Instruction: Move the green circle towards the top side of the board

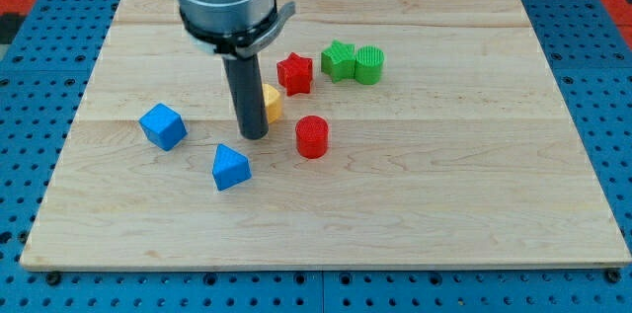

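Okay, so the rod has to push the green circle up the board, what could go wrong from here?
1. The green circle touches the green star, so a push off centre would likely drag the star along.
2. My tip sits beside the yellow block, with the red star and red cylinder close; heading across may scatter them.

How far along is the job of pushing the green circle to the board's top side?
Done: nothing visible; the green circle block sits mid-board, touching the green star block. In hand: my tip rests beside the yellow block, left of the circle. Left: the approach and the whole push toward the wooden board's top.
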You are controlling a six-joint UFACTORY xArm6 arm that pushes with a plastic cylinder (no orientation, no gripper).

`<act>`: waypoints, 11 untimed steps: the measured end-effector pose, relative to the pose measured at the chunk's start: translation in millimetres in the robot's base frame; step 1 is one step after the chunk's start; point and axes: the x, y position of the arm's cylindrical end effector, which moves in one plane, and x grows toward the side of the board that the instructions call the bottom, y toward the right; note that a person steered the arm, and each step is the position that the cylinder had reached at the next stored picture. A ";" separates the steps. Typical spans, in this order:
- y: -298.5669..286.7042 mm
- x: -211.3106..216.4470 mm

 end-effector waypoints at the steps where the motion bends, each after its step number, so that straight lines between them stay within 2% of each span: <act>1: 14.5 -21.7; 2: 53.7 17.0; 3: 99.8 -0.4; 4: 105.5 -39.1; 6: 138.8 -90.1; 7: 140.7 -134.0; 8: 107.6 -161.2; 9: 140.2 -139.5; 10: 137.9 -85.1; 11: 93.6 -105.5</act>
